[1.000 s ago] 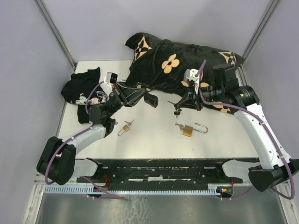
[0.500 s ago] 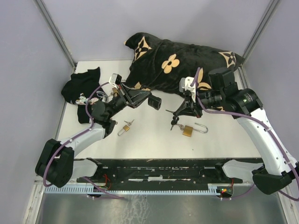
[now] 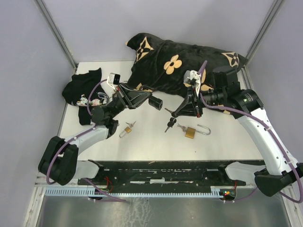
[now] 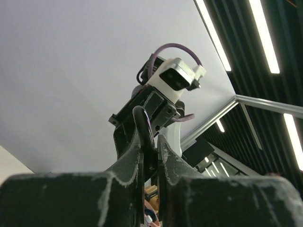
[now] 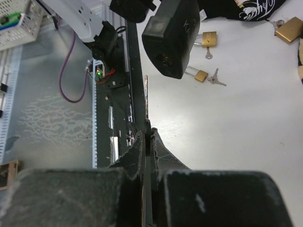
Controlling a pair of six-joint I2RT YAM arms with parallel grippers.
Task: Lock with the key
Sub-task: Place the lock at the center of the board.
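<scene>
Black blanket [image 3: 189, 66] patterned with tan flowers and stars, on a white table [image 3: 151, 146]. A larger brass padlock [image 3: 190, 133] and a smaller brass padlock [image 3: 126, 130], both with silver shackles. A black padlock [image 5: 170, 35]. A silver key [image 5: 146, 97]. Black cloth [image 3: 83, 87], white print.

No lettering is legible; white script on the crumpled black cloth [image 5: 239, 10], far beyond the right claw [image 5: 147, 135], is blurred.

Overhead above table [image 3: 156, 142]; left wrist skyward, right tableward.
</scene>
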